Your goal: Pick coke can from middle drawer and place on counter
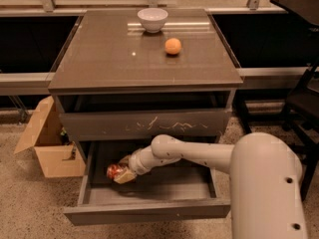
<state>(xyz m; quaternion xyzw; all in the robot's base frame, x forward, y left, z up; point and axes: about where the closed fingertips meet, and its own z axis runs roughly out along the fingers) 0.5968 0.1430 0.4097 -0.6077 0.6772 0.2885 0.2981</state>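
Shows the tool [123, 174] low inside the pulled-out middle drawer [149, 213], clamped on the coke can [113, 171] at its tip. Places a scratched drawer front [149, 126] just above the tool, and higher up the bench [114, 63] with an orange [173, 46] and a white bowl [152, 19].
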